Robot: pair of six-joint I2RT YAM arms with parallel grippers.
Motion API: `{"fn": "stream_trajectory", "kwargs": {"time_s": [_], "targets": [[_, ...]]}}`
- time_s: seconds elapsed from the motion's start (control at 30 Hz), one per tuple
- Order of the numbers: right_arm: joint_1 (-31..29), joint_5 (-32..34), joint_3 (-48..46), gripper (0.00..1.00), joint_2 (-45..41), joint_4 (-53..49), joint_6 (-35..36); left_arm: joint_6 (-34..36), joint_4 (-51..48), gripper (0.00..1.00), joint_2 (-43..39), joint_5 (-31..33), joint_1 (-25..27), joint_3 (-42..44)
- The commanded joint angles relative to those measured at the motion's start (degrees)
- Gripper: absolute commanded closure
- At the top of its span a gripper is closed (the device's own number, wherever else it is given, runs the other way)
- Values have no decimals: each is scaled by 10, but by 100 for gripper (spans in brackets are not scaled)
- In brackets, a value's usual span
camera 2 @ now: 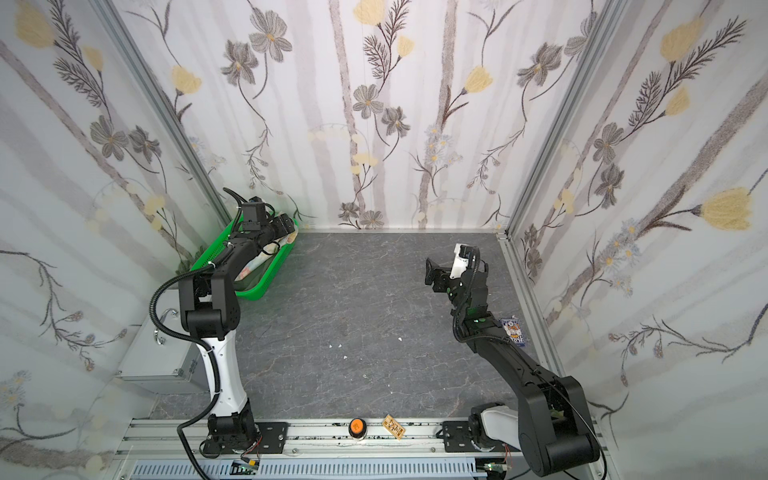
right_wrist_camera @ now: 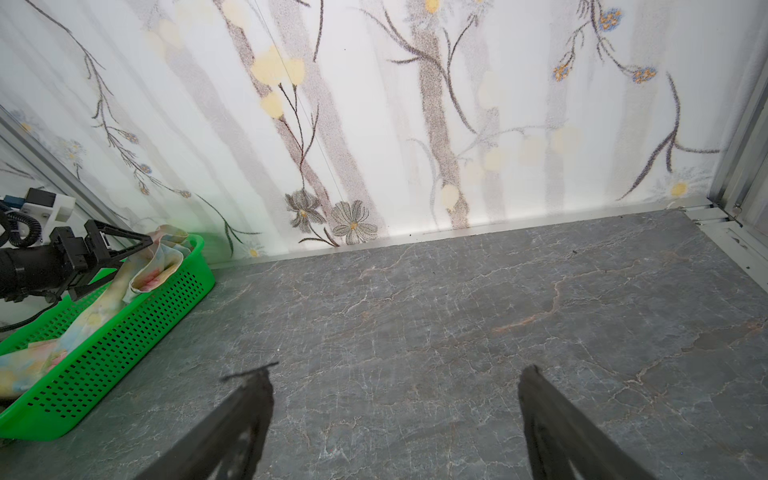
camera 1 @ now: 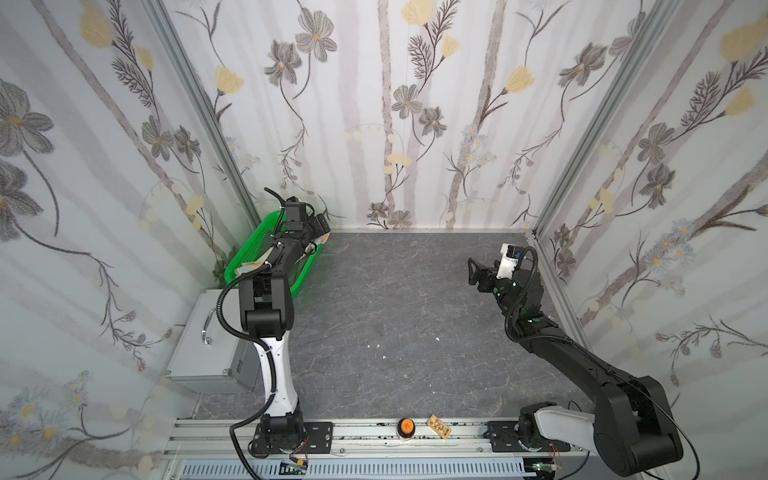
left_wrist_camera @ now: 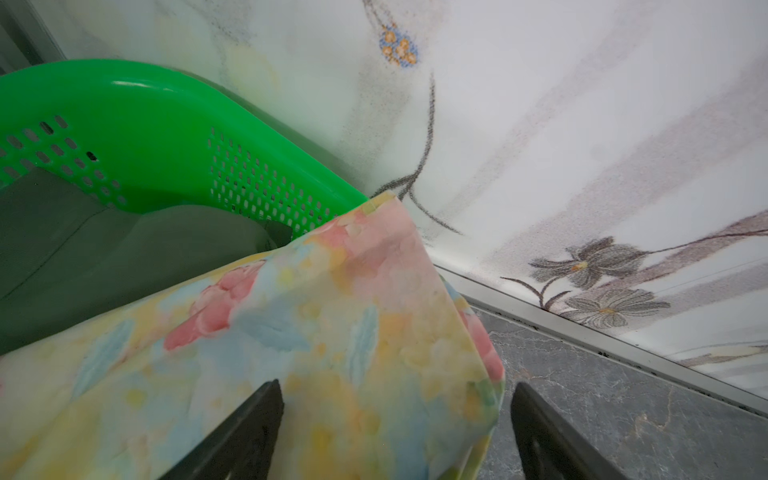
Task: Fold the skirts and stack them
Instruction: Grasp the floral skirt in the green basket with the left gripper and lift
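Left gripper (left_wrist_camera: 397, 384): jaws apart, reaching into the far end of the green mesh basket (left_wrist_camera: 145, 124). A fold of the floral skirt (left_wrist_camera: 332, 332) bulges up between the fingers, but a gap shows beside one finger, so it is straddled, not pinched. The floral skirt lies crumpled along the basket, one end riding over the rim by the back wall. The dark olive skirt (left_wrist_camera: 104, 257) sits under and beside it, also in the basket.

Right gripper (right_wrist_camera: 397, 370): jaws apart, nothing between them, hovering over the grey table (right_wrist_camera: 457, 311), well apart from the basket.

Progress, judged: at the very start. Neither skirt is out, spread or folded, and there is no stack. Left to do: close on the floral skirt, lift it onto the table, flatten and fold it, repeat with the olive one, then stack.
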State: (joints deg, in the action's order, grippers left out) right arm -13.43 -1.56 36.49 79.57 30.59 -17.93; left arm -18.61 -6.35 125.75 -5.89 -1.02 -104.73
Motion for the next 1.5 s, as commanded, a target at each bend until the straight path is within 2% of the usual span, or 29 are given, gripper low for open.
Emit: {"fn": "stream_trajectory", "kwargs": {"time_s": [0.0, 0.07, 0.2, 0.3, 0.37, 0.43, 0.67, 0.83, 1.1, 1.3, 1.4, 1.47], "targets": [[0, 2, 6, 9, 4, 1, -4, 13, -4, 14, 5, 17, 0, 1], [1, 7, 5, 9, 5, -1, -6, 15, -5, 19, 9, 18, 0, 4], [1, 8, 5, 8, 1, -6, -7, 22, -5, 36, 13, 20, 0, 4], [1, 17, 4, 6, -5, -11, -7, 27, -5, 53, 11, 30, -1, 3], [1, 21, 4, 5, -11, -15, -7, 29, -6, 72, 7, 32, -1, 0], [1, 25, 4, 5, -16, -19, -7, 28, -6, 99, -4, 31, -2, 0], [1, 26, 0, 4, -46, -30, -8, 14, -6, 100, -113, 7, 1, 15], [1, 23, -6, 3, -72, -34, -9, 3, -7, 100, -213, -53, 15, 12], [0, 12, -13, 2, -110, -47, -18, -14, -6, 100, -334, -144, 105, 9], [0, 11, -16, 2, -135, -60, -16, -54, -3, 100, -363, -232, 181, 7], [1, 13, -17, 2, -141, -61, -15, -71, -2, 100, -338, -250, 213, 3], [1, 13, -17, 1, -142, -62, -20, -94, 0, 100, -313, -257, 216, 8]]}}
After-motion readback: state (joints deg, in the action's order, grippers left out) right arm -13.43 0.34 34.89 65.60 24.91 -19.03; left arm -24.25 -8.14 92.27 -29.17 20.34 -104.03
